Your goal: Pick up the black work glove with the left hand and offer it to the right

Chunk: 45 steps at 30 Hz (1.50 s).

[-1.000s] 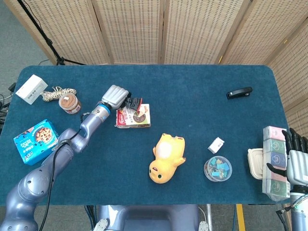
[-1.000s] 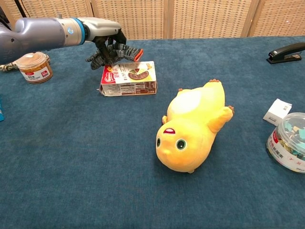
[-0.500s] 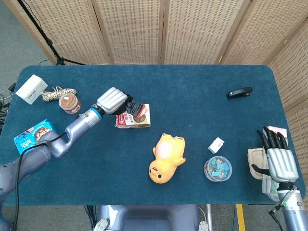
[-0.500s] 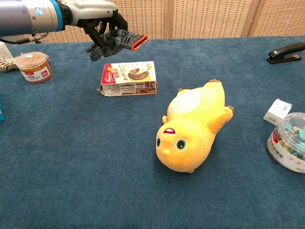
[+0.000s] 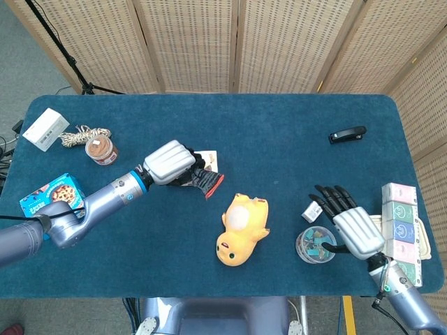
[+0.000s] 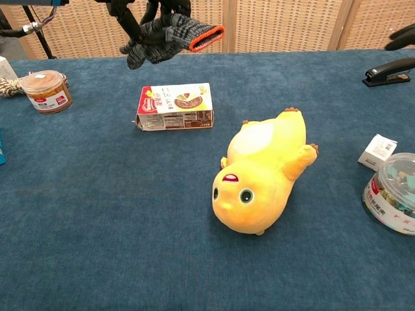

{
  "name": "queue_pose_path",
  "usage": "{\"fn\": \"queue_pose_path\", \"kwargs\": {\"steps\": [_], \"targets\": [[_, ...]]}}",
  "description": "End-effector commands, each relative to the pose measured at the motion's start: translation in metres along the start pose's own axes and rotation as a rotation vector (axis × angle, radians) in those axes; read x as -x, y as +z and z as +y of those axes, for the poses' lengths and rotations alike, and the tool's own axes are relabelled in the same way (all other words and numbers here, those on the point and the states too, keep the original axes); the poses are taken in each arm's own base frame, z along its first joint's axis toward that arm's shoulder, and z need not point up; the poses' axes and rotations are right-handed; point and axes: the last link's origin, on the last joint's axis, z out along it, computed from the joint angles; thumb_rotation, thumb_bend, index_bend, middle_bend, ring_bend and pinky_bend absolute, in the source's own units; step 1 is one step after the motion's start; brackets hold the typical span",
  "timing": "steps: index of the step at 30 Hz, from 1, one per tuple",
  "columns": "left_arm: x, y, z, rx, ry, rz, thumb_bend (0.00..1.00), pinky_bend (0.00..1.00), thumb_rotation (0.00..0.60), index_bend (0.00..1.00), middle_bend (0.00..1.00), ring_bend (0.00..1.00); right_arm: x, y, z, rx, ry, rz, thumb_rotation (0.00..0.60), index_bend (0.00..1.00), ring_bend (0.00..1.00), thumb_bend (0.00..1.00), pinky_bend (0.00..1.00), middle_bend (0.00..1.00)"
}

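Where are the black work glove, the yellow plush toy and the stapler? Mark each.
black work glove [image 6: 170, 34], chest view, on its knit palm.
yellow plush toy [image 6: 262, 175], chest view, on its belly.
stapler [image 5: 348, 134], head view, on its black body.

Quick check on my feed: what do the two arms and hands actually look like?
Both arms are glossy blue-grey. The left hand has a silver-grey back, dark fingers and a bright blue wrist band. The right hand matches: silver back, black fingers, and a small green light near its wrist.

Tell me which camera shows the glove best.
The chest view: the glove hangs clear against the screen, with its grey knit and orange cuff plain, held from above. In the head view the left hand covers much of the glove; only a dark bundle and cuff edge show.
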Motion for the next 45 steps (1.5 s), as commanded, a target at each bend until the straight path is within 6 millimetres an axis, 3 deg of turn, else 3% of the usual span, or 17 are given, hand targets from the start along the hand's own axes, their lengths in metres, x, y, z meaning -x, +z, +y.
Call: {"fn": "queue_pose_path", "kwargs": {"steps": [1,8,17,32,45], "targets": [[-0.012,-0.001,0.004,-0.015,0.012,0.006,0.49,0.57,0.600,0.54,0.51,0.50,0.008,0.016,-0.011,-0.105,-0.010,-0.044,0.600,0.08,0.00,0.00,0.00,0.00],[-0.018,-0.003,0.006,-0.044,0.005,0.008,0.48,0.57,0.600,0.54,0.51,0.50,0.027,0.048,-0.022,-0.226,-0.051,-0.029,0.600,0.09,0.00,0.00,0.00,0.00],[-0.007,0.003,0.013,-0.046,-0.039,-0.008,0.48,0.57,0.600,0.54,0.51,0.50,0.029,0.070,-0.042,-0.276,0.009,0.030,0.600,0.09,0.00,0.00,0.00,0.00],[0.013,0.030,0.038,-0.018,-0.172,-0.048,0.48,0.57,0.600,0.54,0.51,0.50,0.036,0.078,-0.051,-0.229,0.050,0.065,0.600,0.11,0.00,0.00,0.00,0.00],[0.019,0.041,0.040,-0.043,-0.225,-0.054,0.48,0.57,0.600,0.54,0.51,0.49,0.039,0.068,-0.055,-0.228,0.051,0.089,0.600,0.11,0.00,0.00,0.00,0.00]]}}
